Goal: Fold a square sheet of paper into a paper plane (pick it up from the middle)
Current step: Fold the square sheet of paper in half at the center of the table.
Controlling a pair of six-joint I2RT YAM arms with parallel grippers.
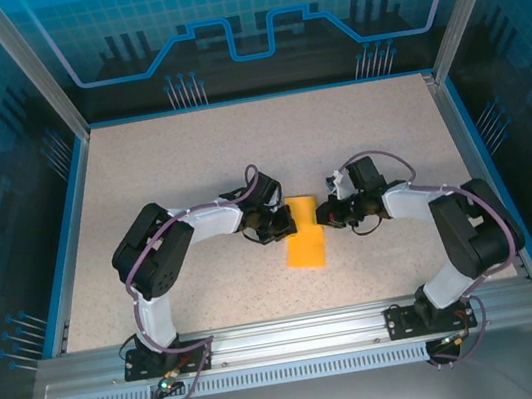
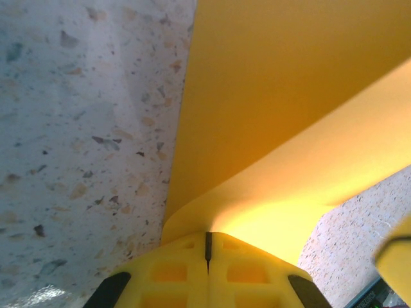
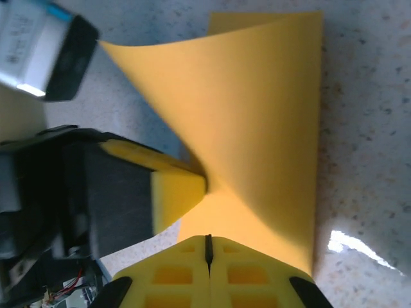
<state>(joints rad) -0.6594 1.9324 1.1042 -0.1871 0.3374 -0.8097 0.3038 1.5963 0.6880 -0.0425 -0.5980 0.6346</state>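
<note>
Jaws of the left gripper (image 1: 278, 224) and right gripper (image 1: 325, 214) face each other in the top view, with the square sheet of paper (image 1: 305, 244) between their tips. Left wrist: jaws pressed together, pinching the sheet's curled edge (image 2: 192, 215). Right wrist: jaws closed at its near edge, a flap (image 3: 257, 128) raised ahead.

1. Square sheet of paper (image 2: 282, 83): cropped by top and right edges of my left wrist view
2. Blurred yellow shape (image 2: 395, 256), same view's right edge: I cannot identify it
3. Left gripper (image 3: 202, 183): body cropped in right wrist view

Speckled table (image 1: 138, 159), blue walls (image 1: 248, 20)
</note>
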